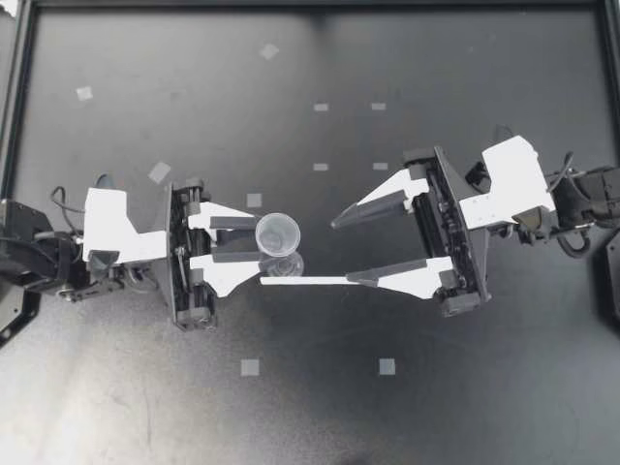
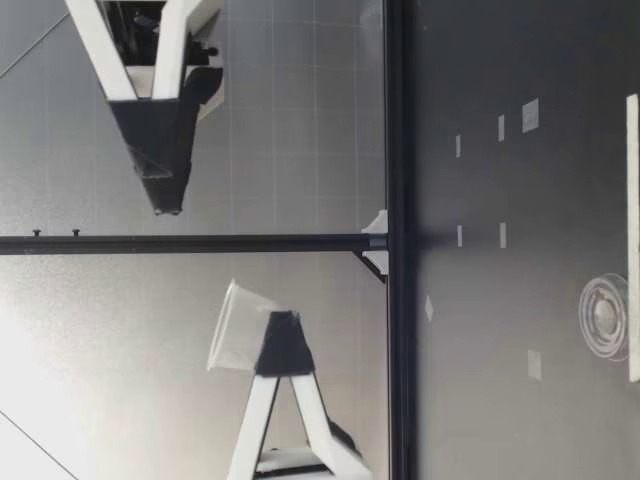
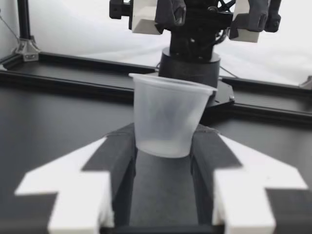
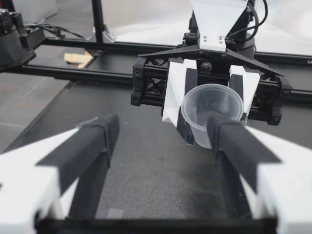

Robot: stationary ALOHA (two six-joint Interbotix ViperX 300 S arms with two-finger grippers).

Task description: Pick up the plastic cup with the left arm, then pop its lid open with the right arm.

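Leftmost, my left tool [image 1: 258, 240] is clenched on a cup [image 1: 278, 233], its two black foam-padded fingers pressing the lower wall from both sides. That cup is thin clear plastic, tapered, with a rolled rim wider than its flat base. In the low view it hangs well above the table [image 1: 436, 407], mouth up and slightly tilted. Under it, on the matte black table, lies a clear round piece [image 1: 284, 264] showing concentric rings; whether it is a lid or a second cup I cannot tell. Just beside that runs a thin, flat white strip [image 1: 305, 281], passing beneath one finger of my right tool [image 1: 342, 252]; whether strip and round piece touch is unclear. The right tool is released and holds nothing. Its long wedge-shaped fingers are spread wide, black tips pointing toward the cup, near it but apart. Small pale tape squares [image 1: 250, 367] dot the table around both tools
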